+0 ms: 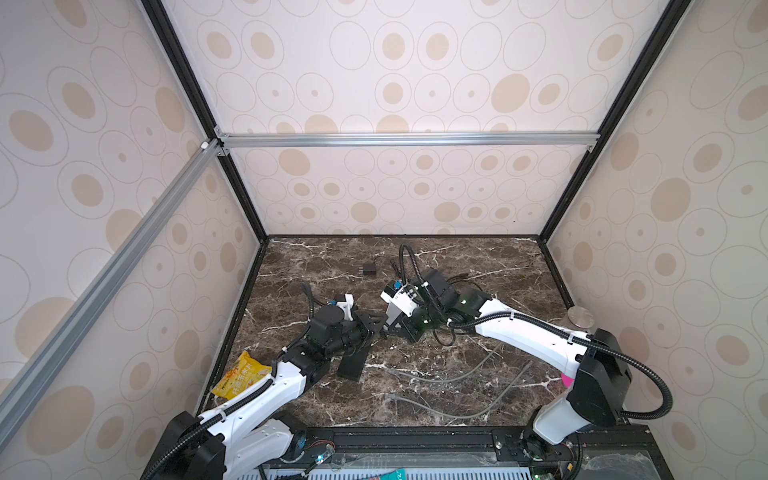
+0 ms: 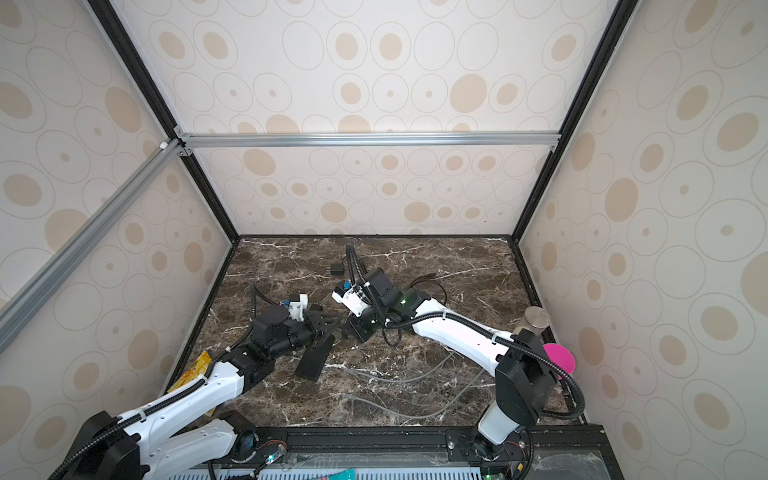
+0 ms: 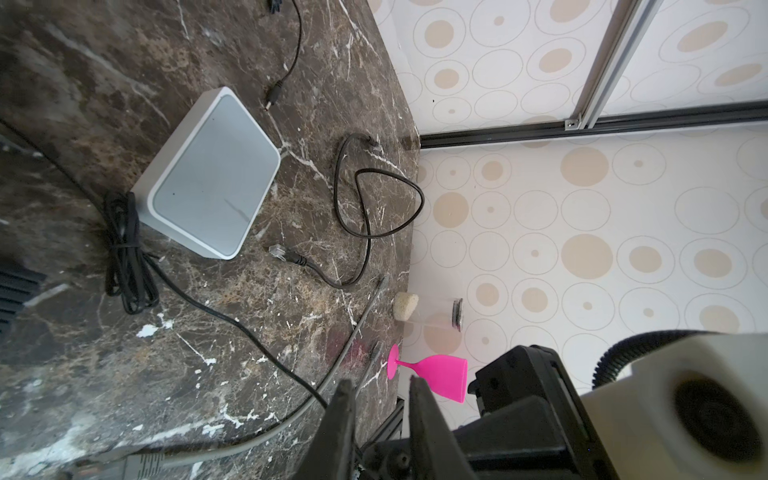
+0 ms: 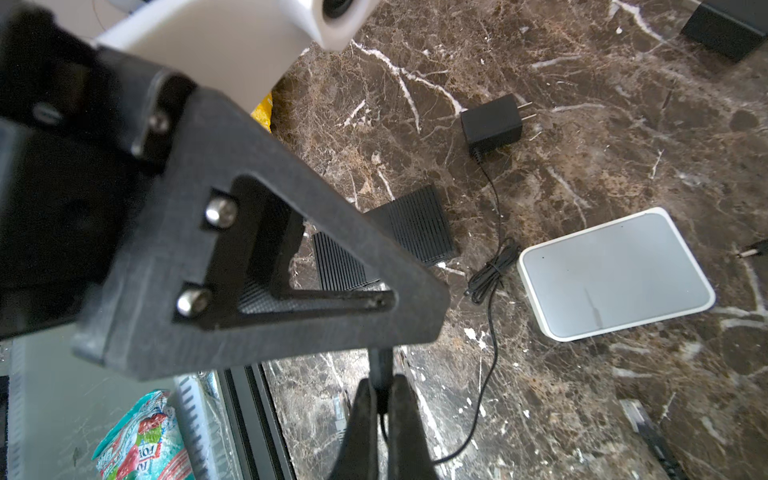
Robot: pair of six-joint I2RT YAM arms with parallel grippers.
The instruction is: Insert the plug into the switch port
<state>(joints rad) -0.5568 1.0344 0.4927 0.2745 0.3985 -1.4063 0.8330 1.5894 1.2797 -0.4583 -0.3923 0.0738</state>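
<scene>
Plug (image 3: 272, 98), barrel type, on thin cord (image 3: 297, 45): lies loose on counter (image 3: 104, 104), near one corner of switch (image 3: 212, 174), not inserted.
Switch: white box, flat on counter.
Network connector (image 3: 279, 252): just beside switch, at another edge.
Tied lead bundle (image 4: 492, 270): just beside switch.
Power adapter (image 4: 491, 121): apart from switch.
Right claw (image 4: 382, 380): pinching a black lead (image 4: 380, 361).
Left claw (image 3: 380, 382): slightly spread, counter visible through the gap.
</scene>
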